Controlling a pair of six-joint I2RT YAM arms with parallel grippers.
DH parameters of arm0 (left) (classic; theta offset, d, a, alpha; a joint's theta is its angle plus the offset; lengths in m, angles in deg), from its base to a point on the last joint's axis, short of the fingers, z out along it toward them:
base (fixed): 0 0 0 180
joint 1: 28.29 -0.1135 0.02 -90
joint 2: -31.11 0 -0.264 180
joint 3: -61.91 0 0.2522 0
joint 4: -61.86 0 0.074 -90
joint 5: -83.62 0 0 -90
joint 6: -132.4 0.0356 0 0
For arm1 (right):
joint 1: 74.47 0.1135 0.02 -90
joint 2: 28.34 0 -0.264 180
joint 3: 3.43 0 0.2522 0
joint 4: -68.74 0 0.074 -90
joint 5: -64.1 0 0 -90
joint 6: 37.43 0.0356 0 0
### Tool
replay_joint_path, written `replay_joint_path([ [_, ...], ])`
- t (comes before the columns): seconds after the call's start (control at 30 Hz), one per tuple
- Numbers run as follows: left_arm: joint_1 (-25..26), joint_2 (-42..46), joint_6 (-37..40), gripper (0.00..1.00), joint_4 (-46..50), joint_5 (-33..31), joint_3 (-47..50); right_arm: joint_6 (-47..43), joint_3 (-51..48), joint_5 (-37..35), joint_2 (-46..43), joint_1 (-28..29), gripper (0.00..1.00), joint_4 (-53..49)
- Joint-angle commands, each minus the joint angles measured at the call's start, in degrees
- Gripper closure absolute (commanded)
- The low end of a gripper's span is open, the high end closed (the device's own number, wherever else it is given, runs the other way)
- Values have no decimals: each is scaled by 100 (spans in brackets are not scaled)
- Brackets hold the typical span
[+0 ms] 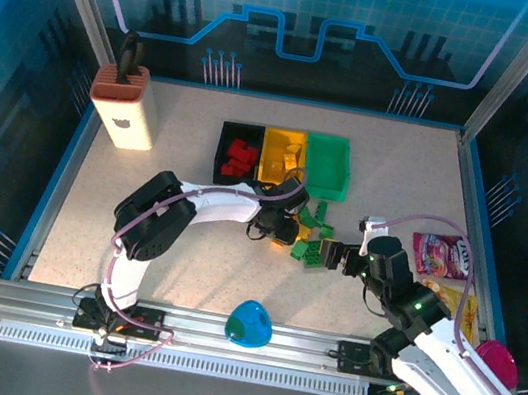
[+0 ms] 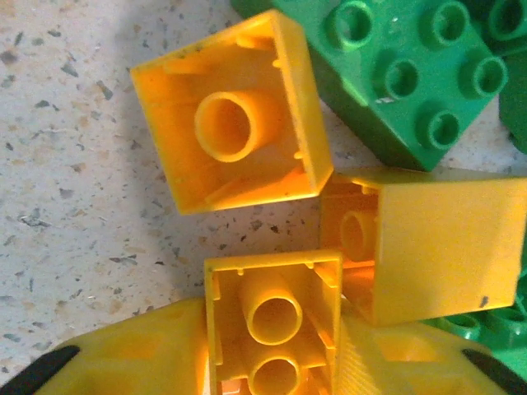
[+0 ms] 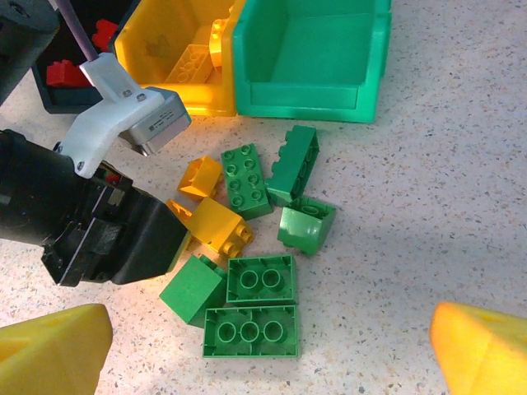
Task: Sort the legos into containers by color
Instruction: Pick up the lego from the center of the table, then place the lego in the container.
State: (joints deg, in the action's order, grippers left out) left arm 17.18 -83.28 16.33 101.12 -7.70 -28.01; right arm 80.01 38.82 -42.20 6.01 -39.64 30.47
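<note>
Judging by the wrist view, a yellow brick (image 2: pixel 272 317), lower centre, is pinched in the nearly shut left gripper (image 2: pixel 273 358). It should be lifted straight, clear of neighbouring bricks (image 2: pixel 239 123), toward the yellow bin (image 1: pixel 286 133). The right gripper (image 3: pixel 268 346) is spread wide, empty.

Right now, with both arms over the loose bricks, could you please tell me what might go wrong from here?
1. The left gripper looks closed on a yellow brick whose corner seems to touch a second yellow brick. Lifting may drag or flip that one.
2. The open right gripper hangs over the green bricks, right beside the left arm's black wrist. Reaching in now could make the arms collide.
</note>
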Motion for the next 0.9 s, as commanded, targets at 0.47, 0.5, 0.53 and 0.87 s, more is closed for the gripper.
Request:
replay_joint_path([
  [0.47, -780, 1387, 414, 70, 595, -426, -267, 150, -72, 98, 46, -116, 0, 95],
  [0.5, -884, 1348, 469, 70, 660, -425, -434, 187, -103, 130, 54, -117, 0, 109],
  [0.53, -984, 1279, 537, 70, 721, -415, -635, 229, -132, 160, 63, -117, 0, 113],
  [0.87, -1592, 35, 808, 69, 1074, -431, -2450, 499, -401, 293, -216, -120, 0, -57],
])
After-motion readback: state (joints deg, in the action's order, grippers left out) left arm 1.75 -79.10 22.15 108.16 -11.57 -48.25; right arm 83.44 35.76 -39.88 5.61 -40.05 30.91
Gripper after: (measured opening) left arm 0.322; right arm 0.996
